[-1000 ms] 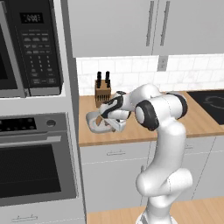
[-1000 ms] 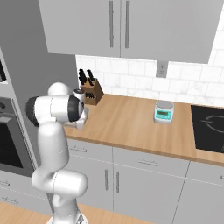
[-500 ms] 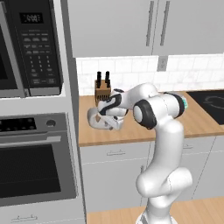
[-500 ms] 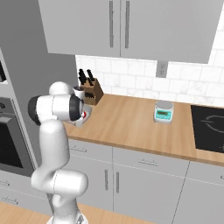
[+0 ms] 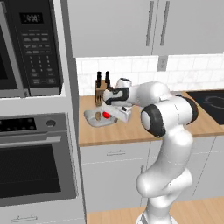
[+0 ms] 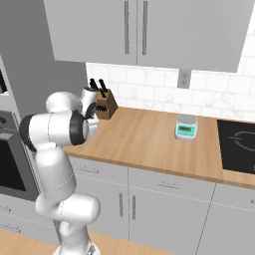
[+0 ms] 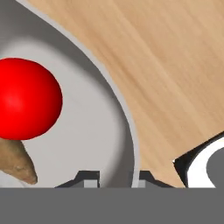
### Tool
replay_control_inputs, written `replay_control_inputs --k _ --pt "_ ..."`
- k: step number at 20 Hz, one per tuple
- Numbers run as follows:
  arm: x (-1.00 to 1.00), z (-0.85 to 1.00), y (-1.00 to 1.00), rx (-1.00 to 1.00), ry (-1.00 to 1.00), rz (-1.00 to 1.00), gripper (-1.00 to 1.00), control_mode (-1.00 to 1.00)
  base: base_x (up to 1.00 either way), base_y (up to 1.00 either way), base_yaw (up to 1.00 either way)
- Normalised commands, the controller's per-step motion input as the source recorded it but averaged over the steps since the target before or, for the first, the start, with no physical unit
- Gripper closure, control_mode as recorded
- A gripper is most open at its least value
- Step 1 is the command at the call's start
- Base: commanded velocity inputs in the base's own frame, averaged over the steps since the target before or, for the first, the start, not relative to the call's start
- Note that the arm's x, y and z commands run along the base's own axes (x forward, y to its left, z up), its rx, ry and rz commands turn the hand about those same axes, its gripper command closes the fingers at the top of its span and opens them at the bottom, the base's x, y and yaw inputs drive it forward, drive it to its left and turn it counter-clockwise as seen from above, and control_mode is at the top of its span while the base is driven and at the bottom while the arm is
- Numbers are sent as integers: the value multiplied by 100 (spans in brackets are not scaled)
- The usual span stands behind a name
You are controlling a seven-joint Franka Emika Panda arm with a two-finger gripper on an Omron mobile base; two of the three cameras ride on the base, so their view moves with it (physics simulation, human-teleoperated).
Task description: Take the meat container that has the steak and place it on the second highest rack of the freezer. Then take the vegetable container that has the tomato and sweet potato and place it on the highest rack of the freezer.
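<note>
1. The vegetable container (image 5: 98,117), a shallow grey tray, sits on the wooden table (image 5: 131,129) at centre left of the left base view, just in front of the knife block (image 5: 101,91).
2. It holds a red tomato (image 7: 27,105) and a brown sweet potato (image 7: 16,162), touching each other at the left of the hand view.
3. The gripper (image 7: 117,177) straddles the container's rim, one fingertip inside and one outside, jaws clenched on the wall.
4. A small kitchen scale (image 6: 187,127) stands well apart, right of centre in the right base view.

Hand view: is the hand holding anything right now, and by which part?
The hand straddles the vegetable container at its rim wall, one fingertip inside, one outside; a firm grip cannot be confirmed.
</note>
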Motion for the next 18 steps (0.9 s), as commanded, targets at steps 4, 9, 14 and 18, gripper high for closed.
replay_control_inputs --k 4,9,14,18 --pt "-68 98 -35 -2 -1 18 100 -100 0 0 0" --pt "-92 89 -42 0 -4 12 100 -100 0 0 0" --pt "-93 72 -29 9 -3 1 100 -100 0 0 0" --pt "-100 61 -33 13 -3 0 100 -100 0 0 0"
